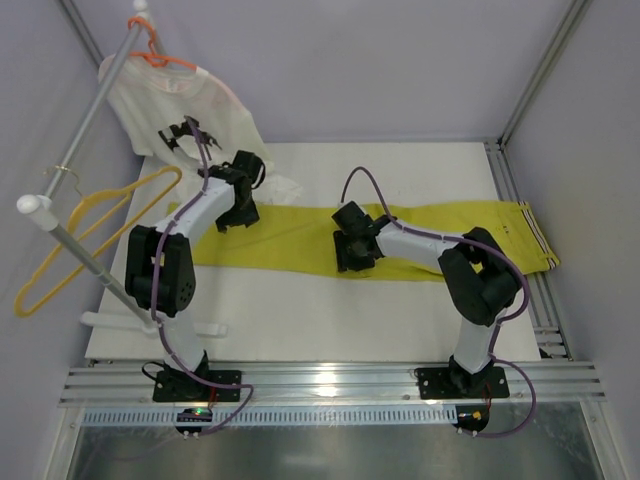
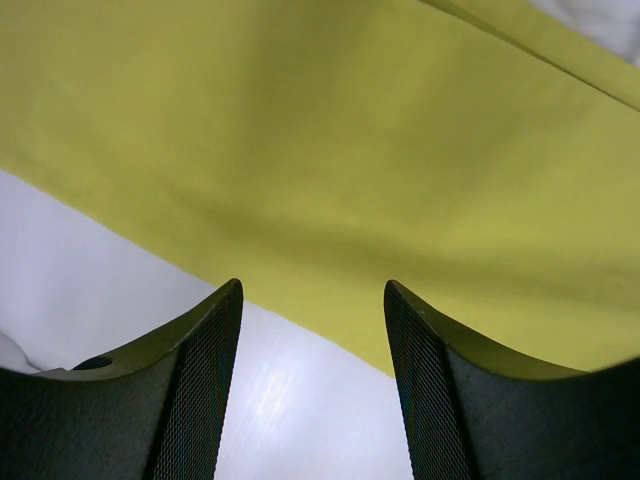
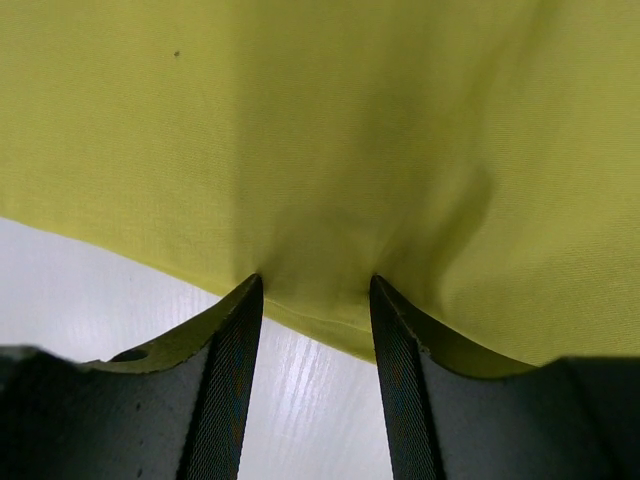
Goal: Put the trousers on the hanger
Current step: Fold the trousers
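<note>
The yellow-green trousers lie flat across the table, with the striped waistband at the right end. My left gripper hovers open over their left part. In the left wrist view the left gripper stands just above the near edge of the trousers, bare table between its fingers. My right gripper is down at the trousers' middle. In its wrist view the right gripper is open, both tips pressing the trousers at their near edge. The yellow hanger hangs empty from the rail at the left.
A metal rail on a white stand runs along the left side. It carries an orange hanger with a white printed T-shirt. A bit of white cloth lies behind the left gripper. Frame posts border the table.
</note>
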